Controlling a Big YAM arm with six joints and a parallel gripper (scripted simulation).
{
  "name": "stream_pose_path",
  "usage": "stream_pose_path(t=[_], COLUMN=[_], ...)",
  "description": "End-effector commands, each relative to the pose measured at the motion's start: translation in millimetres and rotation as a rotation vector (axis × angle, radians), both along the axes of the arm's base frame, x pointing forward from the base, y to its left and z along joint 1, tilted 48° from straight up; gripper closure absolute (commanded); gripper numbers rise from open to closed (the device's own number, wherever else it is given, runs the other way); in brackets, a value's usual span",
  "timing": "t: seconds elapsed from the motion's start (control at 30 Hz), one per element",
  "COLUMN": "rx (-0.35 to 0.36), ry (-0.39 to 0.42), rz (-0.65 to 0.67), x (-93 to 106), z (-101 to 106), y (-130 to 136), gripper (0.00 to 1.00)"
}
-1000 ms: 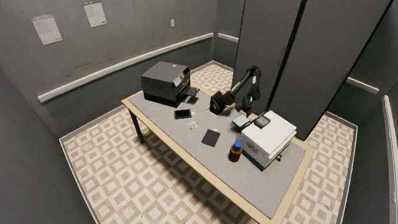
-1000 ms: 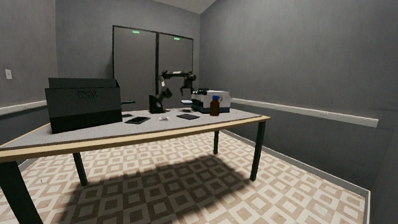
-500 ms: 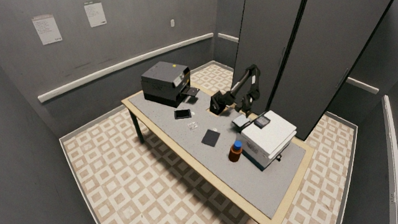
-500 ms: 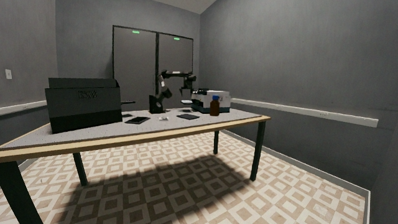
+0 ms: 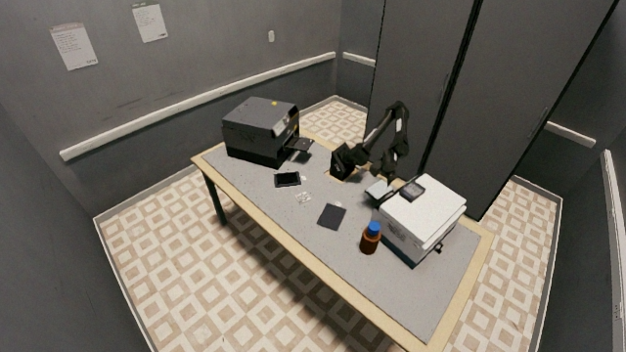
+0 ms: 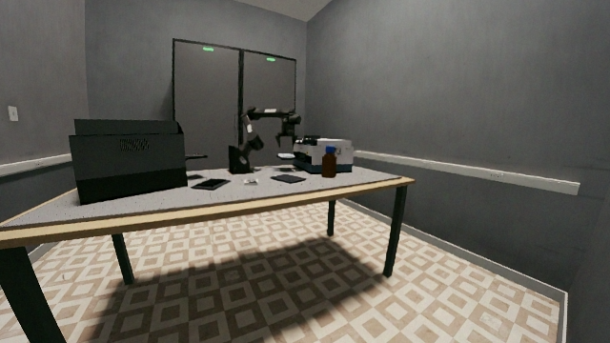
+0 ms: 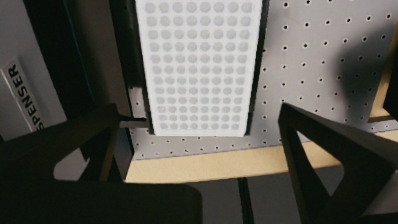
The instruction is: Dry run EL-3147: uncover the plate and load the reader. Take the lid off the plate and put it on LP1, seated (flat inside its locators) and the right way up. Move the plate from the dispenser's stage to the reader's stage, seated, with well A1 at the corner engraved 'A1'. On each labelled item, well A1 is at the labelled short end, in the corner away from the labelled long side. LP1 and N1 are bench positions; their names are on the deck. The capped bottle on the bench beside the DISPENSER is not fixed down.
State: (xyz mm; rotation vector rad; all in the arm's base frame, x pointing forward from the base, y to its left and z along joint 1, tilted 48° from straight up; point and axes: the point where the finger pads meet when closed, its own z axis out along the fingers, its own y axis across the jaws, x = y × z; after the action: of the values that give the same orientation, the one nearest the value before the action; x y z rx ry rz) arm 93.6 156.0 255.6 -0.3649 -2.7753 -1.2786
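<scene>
Gripper above the covered plate, fingers apart, holding nothing.

Top view: the arm reaches over the plate, which lies on the stage just left of the white dispenser. The bottle stands near the dispenser's near corner. The dark reader sits at the far left of the table.
Exterior view: the gripper hangs above the plate, not touching it.
Wrist view: 2 fingers stand wide apart; the plate lies between and beyond them, wells visible through its lid.
</scene>
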Motion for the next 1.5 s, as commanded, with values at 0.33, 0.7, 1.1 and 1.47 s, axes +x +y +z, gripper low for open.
stream_pose_path(t=[0.33,0.7,1.1,1.47], rx=[0.002,0.015,0.01,-0.006], ry=[-0.001,-0.032,-0.029,0.019], rz=[-0.008,0.012,0.002,-0.007], x=[-0.4,0.6,2.6,0.3], z=[-2,10,10,-12], y=[1,6,8,7], gripper=[0.0,0.0,0.0,0.0])
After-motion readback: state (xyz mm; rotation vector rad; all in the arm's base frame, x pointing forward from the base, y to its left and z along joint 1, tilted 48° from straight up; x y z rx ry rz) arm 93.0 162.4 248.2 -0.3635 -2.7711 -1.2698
